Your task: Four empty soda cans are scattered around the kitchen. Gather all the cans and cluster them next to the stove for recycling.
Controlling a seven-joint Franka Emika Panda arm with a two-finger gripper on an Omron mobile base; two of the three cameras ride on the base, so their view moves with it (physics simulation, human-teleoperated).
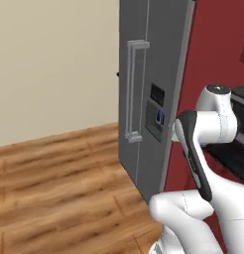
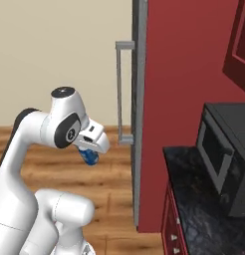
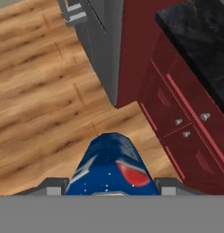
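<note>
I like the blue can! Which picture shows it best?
The hand view shows the blue can best: it sits big and close between the hand's fingers, with its red and white logo clear. The right base view shows a small blue bit under the hand.

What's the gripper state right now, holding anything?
Gripper: closed on a blue soda can, carried above the wood floor near the fridge.
</note>
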